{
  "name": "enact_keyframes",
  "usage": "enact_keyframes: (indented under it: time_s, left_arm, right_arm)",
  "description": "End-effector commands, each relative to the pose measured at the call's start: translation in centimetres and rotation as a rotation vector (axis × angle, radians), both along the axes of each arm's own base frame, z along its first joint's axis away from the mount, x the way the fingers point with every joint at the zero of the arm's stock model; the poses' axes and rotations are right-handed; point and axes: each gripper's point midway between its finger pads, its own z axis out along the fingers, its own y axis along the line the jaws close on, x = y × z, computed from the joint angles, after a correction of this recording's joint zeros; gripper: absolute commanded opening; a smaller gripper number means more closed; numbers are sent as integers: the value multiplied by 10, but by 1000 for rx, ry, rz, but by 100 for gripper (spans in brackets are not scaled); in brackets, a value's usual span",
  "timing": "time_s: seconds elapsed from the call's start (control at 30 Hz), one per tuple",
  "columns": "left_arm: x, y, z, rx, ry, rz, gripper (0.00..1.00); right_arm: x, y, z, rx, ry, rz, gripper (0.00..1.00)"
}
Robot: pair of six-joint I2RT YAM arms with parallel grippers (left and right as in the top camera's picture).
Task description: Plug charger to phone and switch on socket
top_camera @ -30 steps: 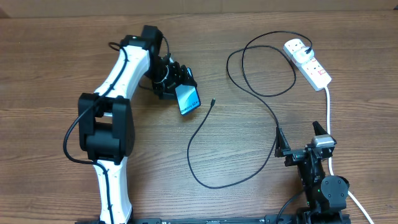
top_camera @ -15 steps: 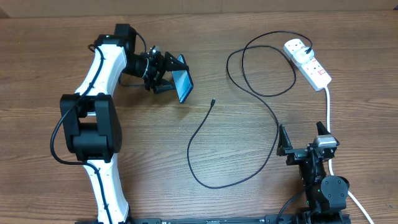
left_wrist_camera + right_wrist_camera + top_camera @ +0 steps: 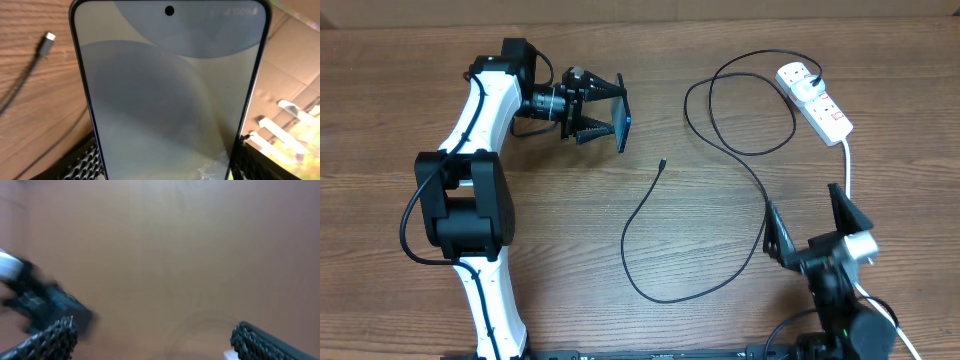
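Two arms: left gripper (image 3: 608, 112) clamps phone (image 3: 623, 122) edge-on; right gripper (image 3: 810, 225), apparently spread empty, should fetch charger tip (image 3: 662, 163), ten o'clock.

The phone (image 3: 170, 95) fills the view, its lower edges gripped by the end effector (image 3: 170, 165). The charger tip (image 3: 48, 39) lies on the tabletop (image 3: 30, 100)

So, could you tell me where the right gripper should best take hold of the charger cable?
Probably just behind the charger's plug tip, from straight above, closing across its width: it lies flat on the table, with bare wood on either side.
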Motion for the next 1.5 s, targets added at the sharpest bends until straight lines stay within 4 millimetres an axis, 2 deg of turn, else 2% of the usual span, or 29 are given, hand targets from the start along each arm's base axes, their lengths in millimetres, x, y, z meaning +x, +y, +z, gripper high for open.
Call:
enact_keyframes:
  time_s: [0.0, 0.1, 0.3, 0.37, 0.43, 0.53, 0.6, 0.7, 0.83, 0.93, 1.0, 1.03, 1.1, 1.27, 1.47]
  left_arm:
    - [6, 0, 25, -126, 42, 14, 69]
    - [8, -1, 32, -163, 53, 15, 69]
    - [11, -1, 34, -176, 75, 19, 69]
    - [12, -1, 35, -178, 72, 20, 69]
    - [12, -1, 35, -179, 82, 22, 69]
    - [12, -1, 38, -199, 81, 17, 70]
    - [12, -1, 39, -202, 80, 17, 70]
    - [12, -1, 39, -202, 87, 18, 70]
    - [12, -1, 39, -201, 99, 20, 70]
    - [12, -1, 39, -201, 99, 20, 70]
    - [12, -1, 38, -197, 103, 21, 70]
    - [12, -1, 37, -192, 104, 23, 70]
    - [14, -1, 37, -190, 103, 24, 70]
    - [16, -1, 38, -191, 117, 28, 70]
    - [18, -1, 31, -149, 136, 43, 70]
  right_arm:
    - [-25, 31, 23, -30, -80, 210, 100]
    - [-23, 27, 38, -17, 8, 184, 100]
    - [11, -7, 40, 37, 381, -34, 100]
    - [22, -5, 46, 30, 461, -24, 100]
    - [29, 13, 54, 23, 515, 81, 100]
    - [32, 54, 62, 58, 572, 355, 100]
    - [39, 69, 67, 135, 602, 473, 100]
    - [56, 82, 61, 201, 697, 559, 100]
    - [88, 88, 34, 204, 942, 461, 100]
    - [110, 84, 13, 151, 1125, 230, 99]
    - [118, 93, 8, 84, 1183, 143, 100]
    - [122, 105, 7, 44, 1198, 127, 100]
    - [129, 131, 5, -23, 1195, 117, 100]
    - [144, 170, 0, -83, 1128, 15, 100]
    - [150, 212, 7, -91, 1024, 43, 92]
